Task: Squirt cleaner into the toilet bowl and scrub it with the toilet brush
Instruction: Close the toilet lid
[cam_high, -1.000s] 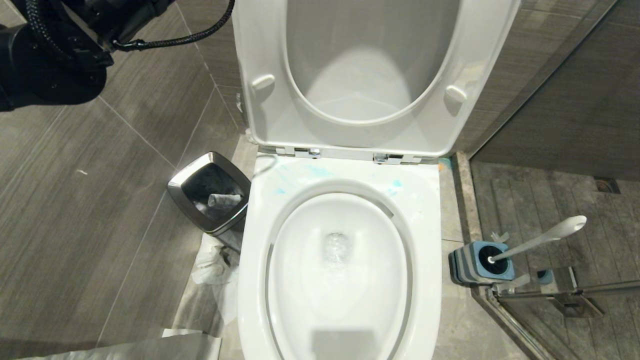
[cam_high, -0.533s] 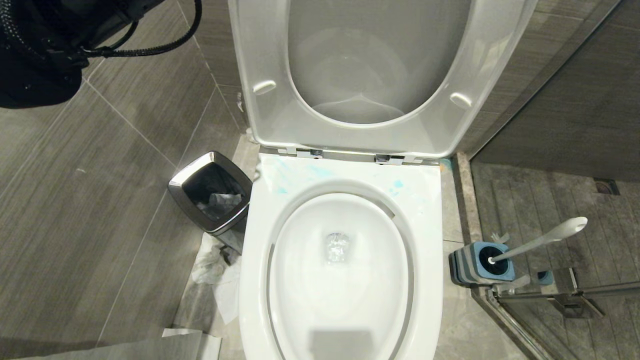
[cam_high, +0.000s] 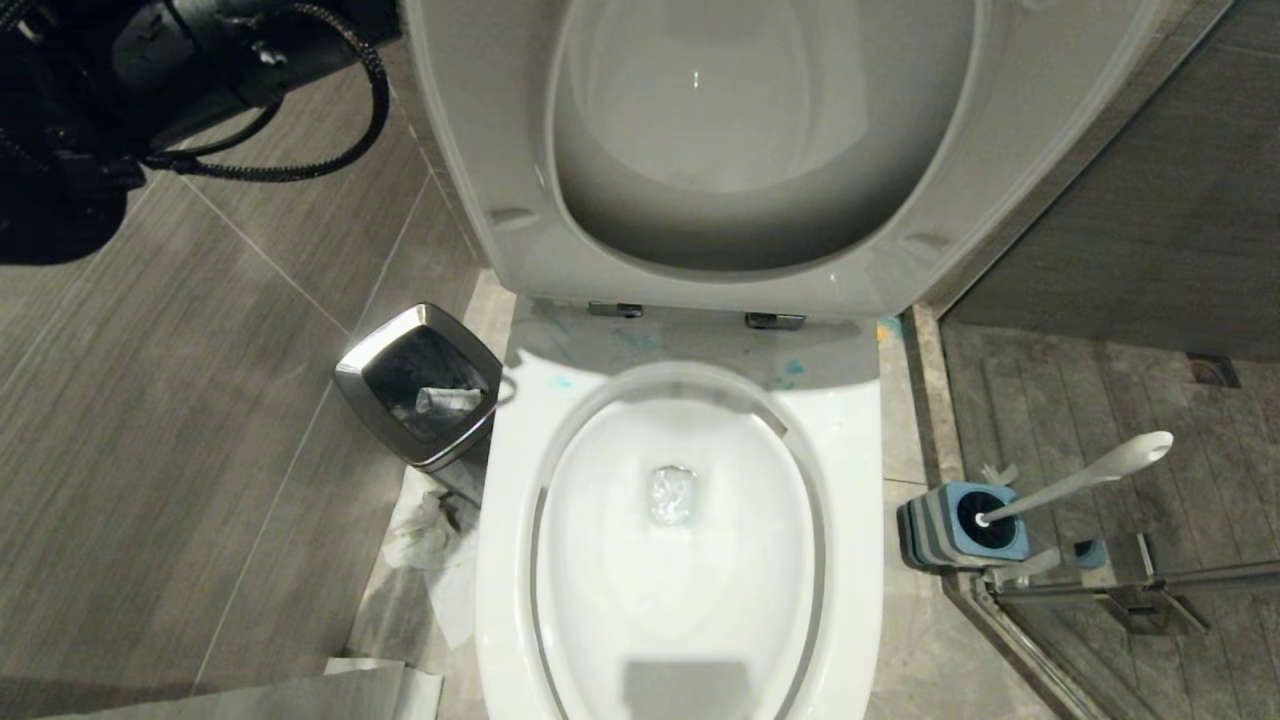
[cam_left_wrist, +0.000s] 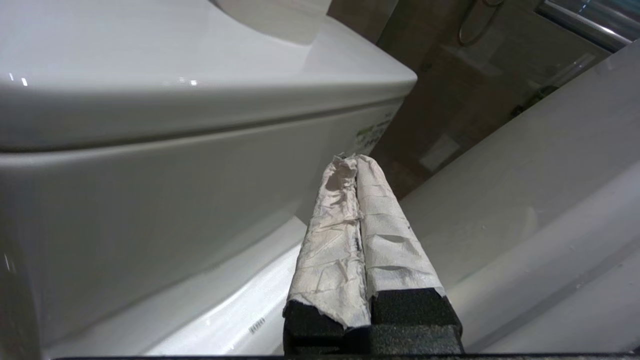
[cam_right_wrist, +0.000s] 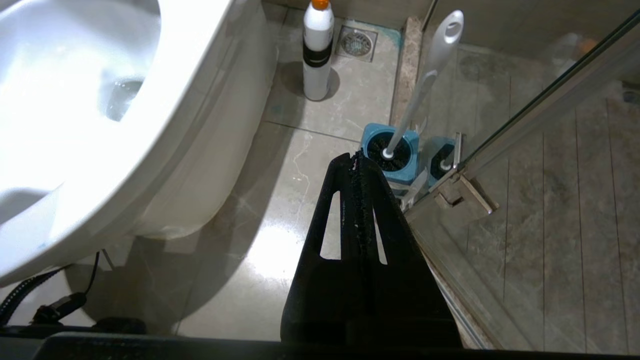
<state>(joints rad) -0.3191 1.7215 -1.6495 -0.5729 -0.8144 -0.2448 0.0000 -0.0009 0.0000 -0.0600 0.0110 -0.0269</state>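
White glossy ceramic toilet bowl (cam_high: 680, 560) lies open, pale blue cleaner (cam_high: 640, 342) smeared on its rim. Long white-handled toilet brush (cam_right_wrist: 425, 82) stands in its blue holder (cam_right_wrist: 390, 155). Both grippers, left (cam_left_wrist: 356, 165) and right (cam_right_wrist: 356, 157), have closed, empty jaws. Scrubbing seems pending: next, grasp the brush handle.

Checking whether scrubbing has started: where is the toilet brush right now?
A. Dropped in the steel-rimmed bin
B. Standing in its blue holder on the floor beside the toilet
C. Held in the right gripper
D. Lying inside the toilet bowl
B. The toilet brush leans with its black head down in the blue holder on the floor, apart from the toilet bowl and untouched by the shut right gripper.
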